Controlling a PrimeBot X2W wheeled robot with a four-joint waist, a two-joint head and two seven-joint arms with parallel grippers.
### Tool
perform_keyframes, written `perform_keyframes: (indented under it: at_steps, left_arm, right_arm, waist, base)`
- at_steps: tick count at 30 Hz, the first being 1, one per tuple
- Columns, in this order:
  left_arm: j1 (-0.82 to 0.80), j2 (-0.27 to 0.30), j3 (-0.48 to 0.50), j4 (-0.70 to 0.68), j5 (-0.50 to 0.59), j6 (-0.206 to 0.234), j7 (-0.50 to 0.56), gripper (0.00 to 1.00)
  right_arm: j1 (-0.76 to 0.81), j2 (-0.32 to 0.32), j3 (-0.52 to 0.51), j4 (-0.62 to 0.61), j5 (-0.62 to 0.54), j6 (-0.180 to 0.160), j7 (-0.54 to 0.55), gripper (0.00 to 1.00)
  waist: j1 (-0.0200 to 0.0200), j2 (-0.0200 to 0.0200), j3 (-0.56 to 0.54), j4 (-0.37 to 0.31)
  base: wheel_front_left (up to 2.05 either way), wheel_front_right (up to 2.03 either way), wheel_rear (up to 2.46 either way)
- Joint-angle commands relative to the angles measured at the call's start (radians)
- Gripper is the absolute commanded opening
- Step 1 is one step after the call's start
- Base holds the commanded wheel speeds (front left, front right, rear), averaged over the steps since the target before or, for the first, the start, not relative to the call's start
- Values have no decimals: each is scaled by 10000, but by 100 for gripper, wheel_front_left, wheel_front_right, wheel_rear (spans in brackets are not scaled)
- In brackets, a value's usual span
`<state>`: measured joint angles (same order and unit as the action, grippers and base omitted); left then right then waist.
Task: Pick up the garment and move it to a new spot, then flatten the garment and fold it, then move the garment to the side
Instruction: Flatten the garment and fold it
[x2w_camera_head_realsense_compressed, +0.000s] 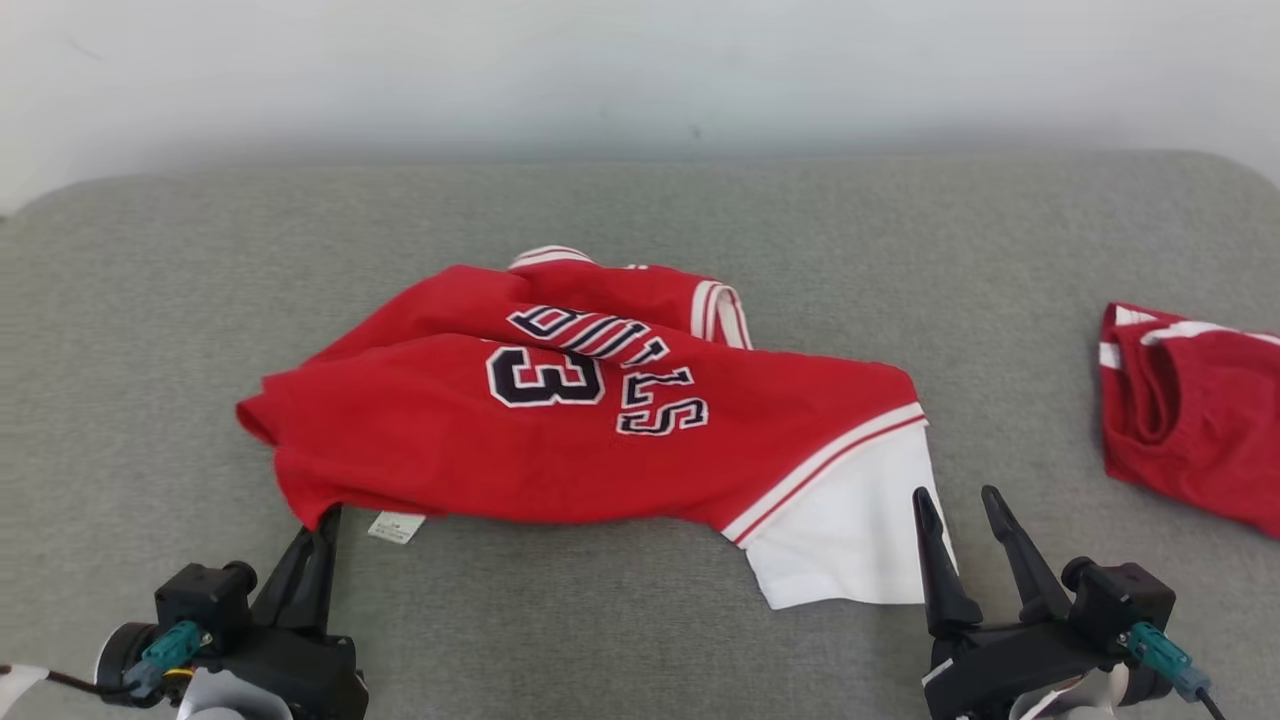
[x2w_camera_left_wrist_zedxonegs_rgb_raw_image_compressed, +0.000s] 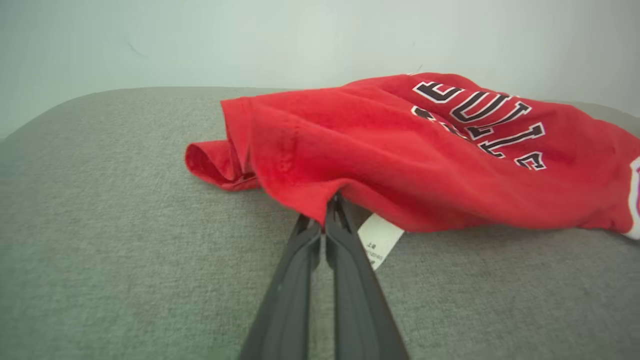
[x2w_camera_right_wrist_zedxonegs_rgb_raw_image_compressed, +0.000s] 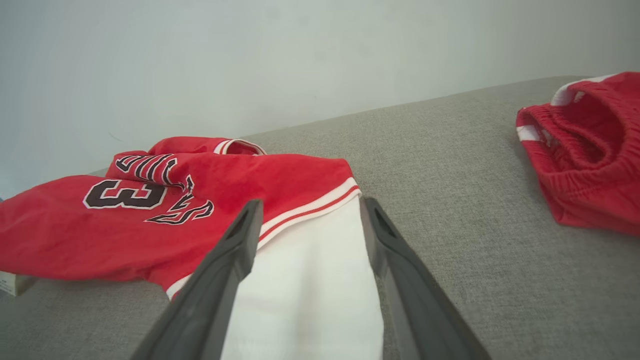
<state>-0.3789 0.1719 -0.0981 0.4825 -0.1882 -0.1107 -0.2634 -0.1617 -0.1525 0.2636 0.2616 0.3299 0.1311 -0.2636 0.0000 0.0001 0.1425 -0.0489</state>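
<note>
The red "Bulls" jersey (x2w_camera_head_realsense_compressed: 560, 450) lies crumpled in the middle of the grey fabric-covered bench (x2w_camera_head_realsense_compressed: 150, 300), lettering up and skewed, with a white panel (x2w_camera_head_realsense_compressed: 850, 540) spread flat toward 4 o'clock. It looks like a light, limp knit. It will sag and drape from wherever it is held, so a single hold would probably let it bunch. Two holds far apart on the near edge should let it hang open and lie flat again. The thin cloth may slip out of a shallow pinch, so a deeper bite at a hem or seam looks safer.

The left pincer (x2w_camera_head_realsense_compressed: 328, 515) sits at the jersey's 7 o'clock corner, its fingers together and clamped on the red edge. The right pincer (x2w_camera_head_realsense_compressed: 954, 497) stands with its fingers apart at the 4 o'clock side, by the white panel's right edge and holding nothing.

The left wrist view shows what the head view hides. The left pincer's tips are tucked under a lifted lip of red cloth, a rolled fold lies at 9 o'clock of them, and the care label (x2w_camera_left_wrist_zedxonegs_rgb_raw_image_compressed: 377, 240) is just at their 3 o'clock. The right wrist view shows the open fingers on either side of the white panel. It also shows the elastic waistband of the red shorts (x2w_camera_right_wrist_zedxonegs_rgb_raw_image_compressed: 585, 155) lying well apart at 2 o'clock.
</note>
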Motion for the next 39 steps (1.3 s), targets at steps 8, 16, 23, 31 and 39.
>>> perform_keyframes:
  at_steps: [8,16,23,31,39]
  left_arm:
    - [632,597,-505,-498,-350,-160,6,0]
    - [1272,1644,-1964,-563,-2341,-192,952,100]
    - [1704,1839,-1664,871,-2244,414,255,100]
    - [1944,1329,-1136,418,-1735,1302,-21,100]
    - [2888,742,-248,-1184,-789,1896,-24,100]
  right_arm:
    - [362,97,-14,125,90,-6,-6,100]
    - [411,141,20,251,102,-6,-6,100]
    - [442,43,-50,324,55,-6,-6,100]
    - [742,91,-464,259,-211,-6,-6,100]
    - [1012,299,-867,177,-892,-6,-5,100]
  waist:
    - [0,-1,-801,1036]
    - [0,-1,-941,1274]
    - [0,-1,-1107,1052]
    - [0,-1,-1340,789]
    - [0,-1,-1511,438]
  base:
    - [0,0,0]
    - [0,0,0]
    - [0,0,0]
    - [0,0,0]
    - [0,0,0]
